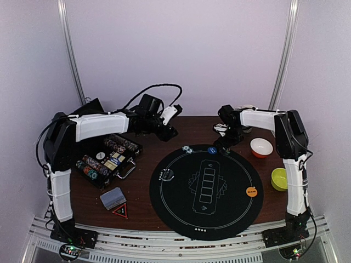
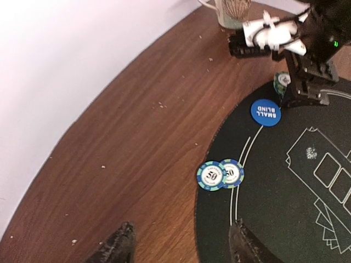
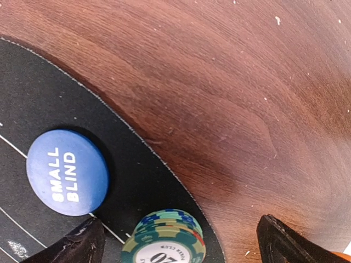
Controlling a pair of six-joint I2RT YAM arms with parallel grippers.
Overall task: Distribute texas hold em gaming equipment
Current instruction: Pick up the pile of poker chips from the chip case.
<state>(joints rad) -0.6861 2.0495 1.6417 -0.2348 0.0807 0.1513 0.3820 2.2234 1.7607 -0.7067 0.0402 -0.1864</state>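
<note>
A stack of stripe-edged poker chips stands at the far edge of the black round mat, beside the blue "small blind" button. My right gripper is open, with its fingers on either side of the stack and apart from it. It also shows in the top view. Two flat "50" chips lie overlapping at the mat's rim. My left gripper is open and empty just short of them, and shows in the top view. A grey-blue card deck lies front left.
An open chip case sits at the left. An orange button and a clear button lie on the mat. An orange bowl and a green bowl stand at the right. A patterned mug is at the back. A red triangle lies near the deck.
</note>
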